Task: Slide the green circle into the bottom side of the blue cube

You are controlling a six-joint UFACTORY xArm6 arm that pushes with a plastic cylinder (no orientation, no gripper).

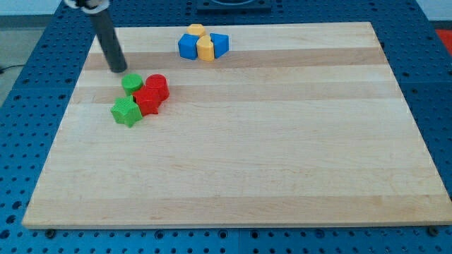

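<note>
The green circle (131,83) sits on the wooden board at the upper left, touching a red star-like block (147,100) and next to a red cylinder (157,86). A green star (126,111) lies just below them. The blue cube (188,46) is near the view's top, in a cluster with a yellow block (195,30), a yellow cylinder (205,49) and a blue triangular block (219,45). My tip (118,70) is just above and left of the green circle, close to it.
The wooden board (282,141) rests on a blue perforated table. The board's top edge runs right behind the blue and yellow cluster.
</note>
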